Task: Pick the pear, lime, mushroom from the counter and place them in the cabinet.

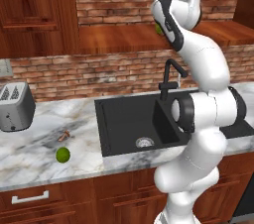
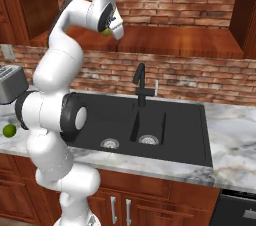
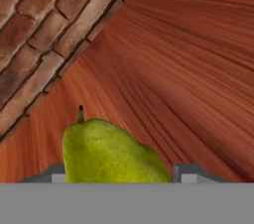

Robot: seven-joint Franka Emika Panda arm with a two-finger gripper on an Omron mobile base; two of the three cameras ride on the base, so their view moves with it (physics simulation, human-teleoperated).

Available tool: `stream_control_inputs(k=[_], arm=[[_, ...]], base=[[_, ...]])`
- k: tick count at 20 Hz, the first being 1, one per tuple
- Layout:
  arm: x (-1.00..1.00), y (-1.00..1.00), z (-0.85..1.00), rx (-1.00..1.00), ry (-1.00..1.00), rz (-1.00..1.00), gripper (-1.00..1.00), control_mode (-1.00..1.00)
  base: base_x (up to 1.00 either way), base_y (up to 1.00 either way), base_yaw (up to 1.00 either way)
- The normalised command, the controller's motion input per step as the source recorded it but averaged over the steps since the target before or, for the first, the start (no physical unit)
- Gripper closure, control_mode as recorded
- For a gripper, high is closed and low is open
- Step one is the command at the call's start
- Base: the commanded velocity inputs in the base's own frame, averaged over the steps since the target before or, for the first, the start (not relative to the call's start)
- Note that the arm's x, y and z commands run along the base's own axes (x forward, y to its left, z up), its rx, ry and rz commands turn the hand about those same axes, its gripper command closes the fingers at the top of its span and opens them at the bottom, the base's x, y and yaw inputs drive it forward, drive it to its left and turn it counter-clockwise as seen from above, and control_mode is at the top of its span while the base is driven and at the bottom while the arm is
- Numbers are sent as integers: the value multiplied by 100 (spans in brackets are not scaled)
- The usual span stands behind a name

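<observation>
My gripper point(image 3: 119, 176) is shut on the pear point(image 3: 111, 153), a yellow-green fruit with a short dark stem, and holds it just above the glossy wooden floor of the cabinet point(image 3: 198, 69), close to the brick back wall. From the base, the gripper point(image 1: 159, 27) reaches into the cabinet point(image 1: 119, 37), and a sliver of the pear point(image 2: 106, 32) shows at the hand. Down on the marble counter point(image 1: 39, 163), left of the sink, lies the bright green lime point(image 1: 62, 155) point(image 2: 9, 130). The tiny brownish mushroom point(image 1: 63, 136) sits just behind it.
A silver toaster point(image 1: 15, 106) stands at the counter's left end. The black sink point(image 1: 129, 119) with its dark faucet point(image 1: 168, 77) lies below the raised arm. A tall panelled door point(image 1: 30, 10) bounds the cabinet on the left. Drawers point(image 1: 30, 197) run under the counter.
</observation>
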Motion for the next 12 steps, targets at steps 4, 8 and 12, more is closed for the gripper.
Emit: stream_control_inputs(k=[4,8,12], arm=[[85,0,-26,-10,6,0,100,-100],[75,0,-78,-15,11,0,100,-100],[46,0,-56,-10,1,0,-100,-100]], base=[[0,0,0],[0,0,0],[0,0,0]])
